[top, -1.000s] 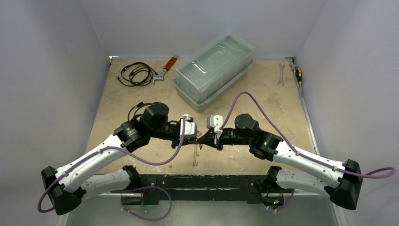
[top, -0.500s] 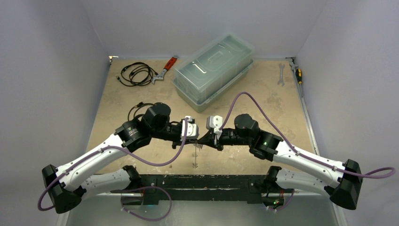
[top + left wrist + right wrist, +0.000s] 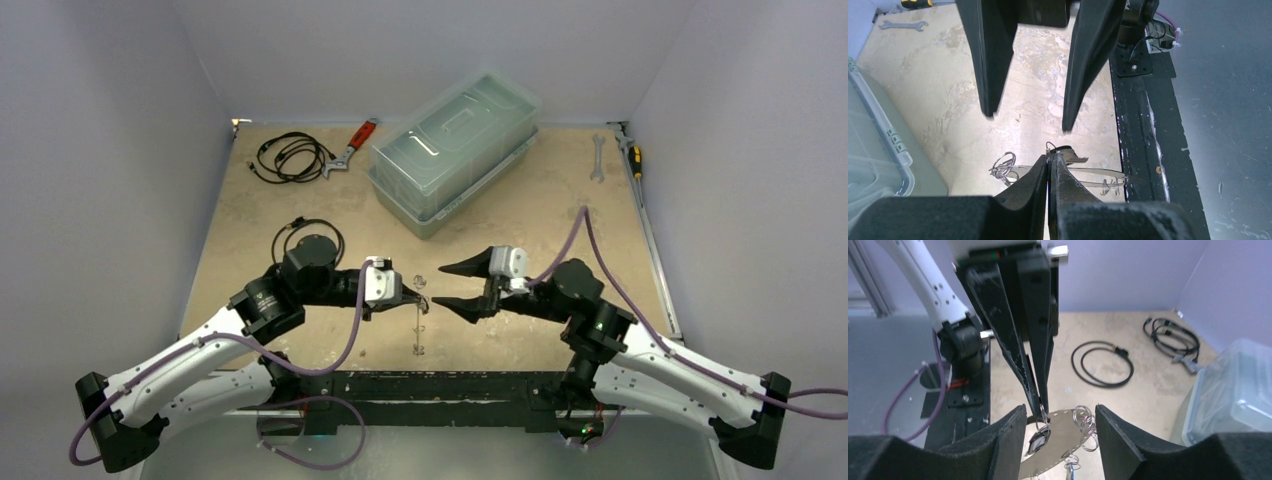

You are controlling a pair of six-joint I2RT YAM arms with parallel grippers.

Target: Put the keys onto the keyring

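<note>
Keyring point(image 3: 1058, 435) pinched at rim by left fingers point(image 3: 1033, 185), right fingers point(image 3: 1003, 445) apart, near it

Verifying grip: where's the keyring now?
Top view: the keyring hangs from the shut left pincer by the table's front edge, facing the open right pincer.

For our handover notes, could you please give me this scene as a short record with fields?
left pincer: shut on the rim of the keyring
right pincer: open, empty, facing the left one
keyring position: just ahead of the right pincer's tips
dark-tagged key: at the keyring's rim, beside the left pincer's tips; whether threaded on, cannot tell
blue-tagged key: not made out
background: lidded clear box, coiled black cable
</note>
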